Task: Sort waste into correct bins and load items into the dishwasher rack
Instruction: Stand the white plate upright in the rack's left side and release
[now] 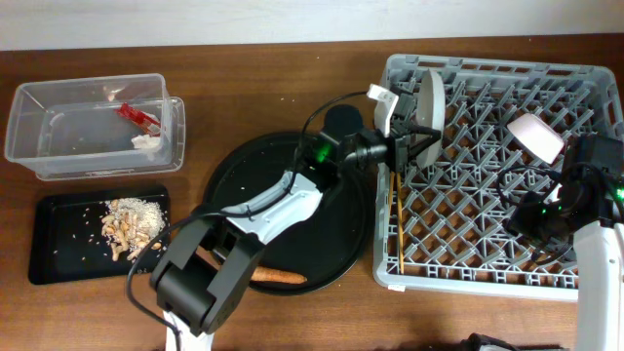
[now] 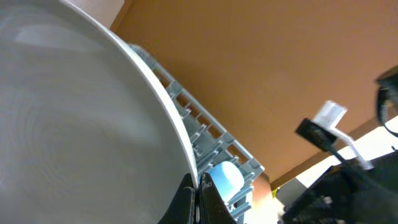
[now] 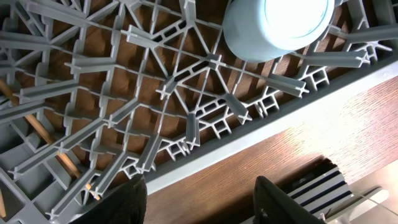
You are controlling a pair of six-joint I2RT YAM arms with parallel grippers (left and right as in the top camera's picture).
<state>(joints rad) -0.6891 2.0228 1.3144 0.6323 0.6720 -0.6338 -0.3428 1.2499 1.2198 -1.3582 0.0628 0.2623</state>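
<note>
My left gripper (image 1: 414, 146) is shut on the rim of the pale round plate (image 1: 430, 112), which stands on edge among the pegs at the dishwasher rack's (image 1: 497, 166) far left. The left wrist view shows the jaws (image 2: 198, 186) pinching the plate (image 2: 74, 112), with the light-blue cup (image 2: 224, 176) behind. Two chopsticks (image 1: 396, 219) lie in the rack. My right gripper (image 3: 205, 202) is open and empty near the rack's right edge, close to the light-blue cup (image 3: 277, 25). The red wrapper (image 1: 139, 115) and tissue (image 1: 146, 142) lie in the clear tub (image 1: 93, 122). The food scraps (image 1: 132, 226) lie in the black tray (image 1: 58, 244). A white cup shows in the rack.
An orange carrot (image 1: 278, 277) lies on the front rim of the large round black tray (image 1: 292, 210), under my left arm. The rack's grid (image 3: 186, 130) and a chopstick (image 3: 62, 165) fill the right wrist view. Cables trail over the rack's right side.
</note>
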